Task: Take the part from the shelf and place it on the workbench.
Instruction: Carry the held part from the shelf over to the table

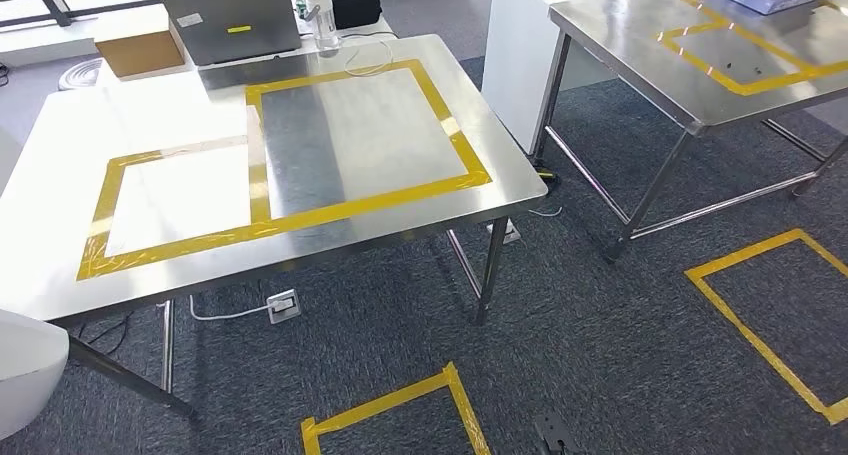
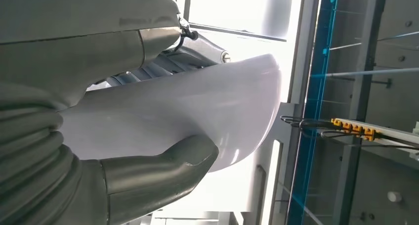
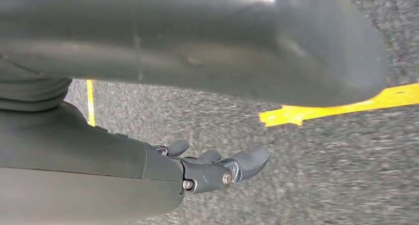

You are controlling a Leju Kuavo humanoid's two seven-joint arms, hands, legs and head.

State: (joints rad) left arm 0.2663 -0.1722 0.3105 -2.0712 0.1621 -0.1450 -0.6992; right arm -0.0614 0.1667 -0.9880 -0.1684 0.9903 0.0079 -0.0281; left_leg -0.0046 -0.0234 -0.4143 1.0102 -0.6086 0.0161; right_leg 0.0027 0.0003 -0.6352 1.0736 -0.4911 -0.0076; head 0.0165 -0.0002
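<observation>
Left wrist view had the left hand (image 2: 148, 175) clamping its fingers on the white part (image 2: 197, 121), ready for the taped counter (image 1: 60, 175), while the right hand (image 3: 207, 170) dangled loose.

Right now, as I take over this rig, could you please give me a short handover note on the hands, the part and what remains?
Left hand: grips the white part, thumb on one side and fingers on the other; the part's edge also shows at the lower left of the head view.
Right hand: holds nothing, fingers apart, hanging over the grey carpet.
Workbench: ahead in the head view, with yellow tape rectangles on its steel top; a laptop and a box sit at its far edge.
Done: part is in hand.
Left: set it on the workbench and let go.
</observation>
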